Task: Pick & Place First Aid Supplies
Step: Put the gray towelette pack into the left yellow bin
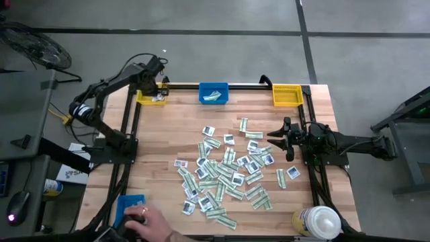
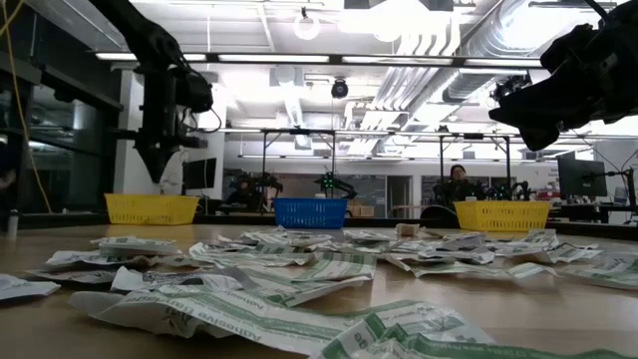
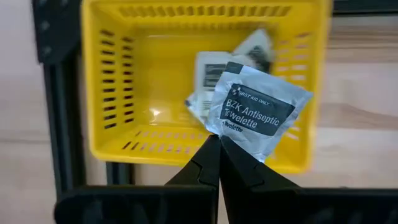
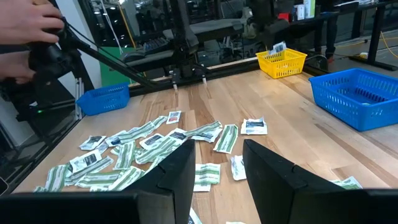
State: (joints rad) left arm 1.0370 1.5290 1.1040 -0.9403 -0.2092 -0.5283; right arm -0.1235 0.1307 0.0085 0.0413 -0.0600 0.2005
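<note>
The left hand [image 3: 219, 146] is pinched shut on 1 corner of a white antiseptic towelette packet [image 3: 258, 111], holding it over the yellow bin [image 3: 112, 81] at the worktop's far left. Such a thin corner grip could let the packet twist – released off-centre, it may catch the bin's near rim and fall outside. The right hand [image 1: 281, 140] waits part-open and empty – beside the scattered packets [image 1: 225, 173], well away from that bin.
</note>
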